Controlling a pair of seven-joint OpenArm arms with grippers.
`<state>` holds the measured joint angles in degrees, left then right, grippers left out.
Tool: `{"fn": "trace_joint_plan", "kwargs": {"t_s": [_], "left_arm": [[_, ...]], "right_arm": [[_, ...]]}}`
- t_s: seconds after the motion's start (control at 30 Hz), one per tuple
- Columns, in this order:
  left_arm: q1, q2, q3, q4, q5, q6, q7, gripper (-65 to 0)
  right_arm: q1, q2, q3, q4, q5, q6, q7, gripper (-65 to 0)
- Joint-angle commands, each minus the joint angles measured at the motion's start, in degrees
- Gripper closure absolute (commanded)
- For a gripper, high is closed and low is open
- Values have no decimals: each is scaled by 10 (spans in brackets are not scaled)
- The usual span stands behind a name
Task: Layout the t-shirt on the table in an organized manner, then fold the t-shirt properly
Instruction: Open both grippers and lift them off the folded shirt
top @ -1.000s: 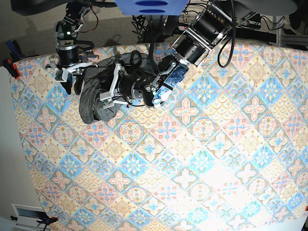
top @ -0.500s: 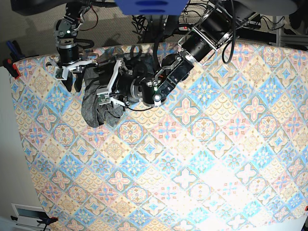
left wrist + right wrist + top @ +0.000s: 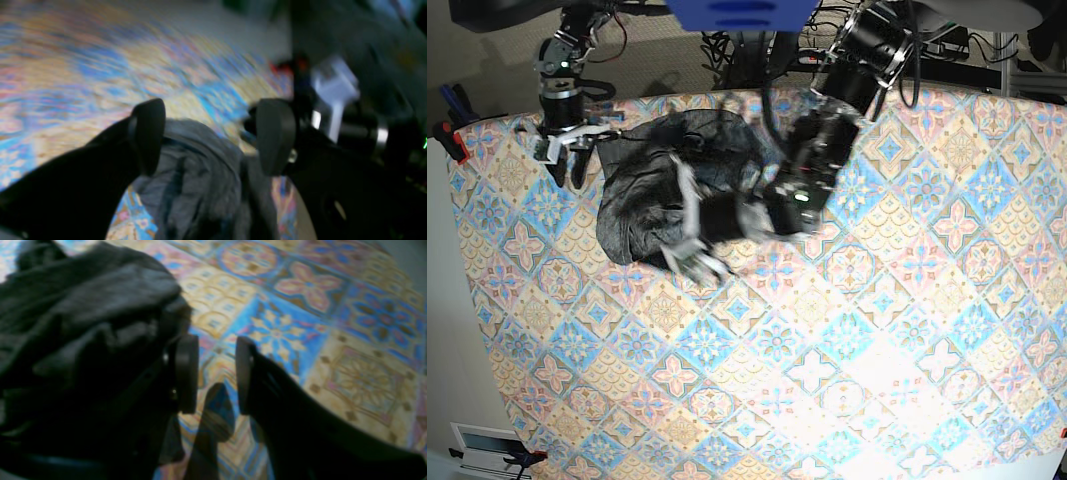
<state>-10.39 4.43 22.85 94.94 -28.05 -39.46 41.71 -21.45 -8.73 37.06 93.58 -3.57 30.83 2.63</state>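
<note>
The dark grey t-shirt point(image 3: 642, 205) lies crumpled in a heap near the table's point(image 3: 847, 380) far left corner. My left gripper point(image 3: 695, 260) hangs at the heap's near edge, its arm reaching across the shirt from the far right. In the blurred left wrist view its fingers point(image 3: 148, 136) stand wide open, with the t-shirt point(image 3: 200, 186) bunched below the gap and not gripped. My right gripper point(image 3: 565, 168) is just left of the heap. In the right wrist view the right gripper point(image 3: 215, 373) is open over bare table point(image 3: 333, 373), with the t-shirt point(image 3: 83, 306) beside its left finger.
A red clamp point(image 3: 452, 140) sits on the table's left edge. Cables and stands point(image 3: 967, 45) crowd the floor beyond the far edge. A blue housing point(image 3: 737, 12) overhangs the top middle. Patterned cloth stretches to the right and front.
My left gripper has opened and let go of the t-shirt, and has swung from above the heap to its near edge. The heap has spread a little. The right gripper barely shifted.
</note>
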Motion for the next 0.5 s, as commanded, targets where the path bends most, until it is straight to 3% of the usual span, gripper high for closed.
{"fn": "trace_joint_plan", "kwargs": {"t_s": [0.0, 0.13, 0.23, 0.33, 0.47], "left_arm": [[-9, 5, -10, 9, -31, -5, -16, -424], [4, -29, -61, 9, -65, -5, -18, -424], [21, -66, -97, 13, -65, -5, -18, -424], [47, -126, -137, 30, -65, -5, -18, -424], [92, -194, -186, 88, -63, -5, -18, -424]], "right_arm": [[1, 1, 1, 9, 10, 3, 16, -182], [1, 1, 1, 15, 10, 3, 19, -182], [0, 1, 0, 44, 10, 3, 51, -182], [-3, 1, -11, 96, 9, 3, 100, -182], [-6, 1, -62, 113, 9, 4, 101, -182]]}}
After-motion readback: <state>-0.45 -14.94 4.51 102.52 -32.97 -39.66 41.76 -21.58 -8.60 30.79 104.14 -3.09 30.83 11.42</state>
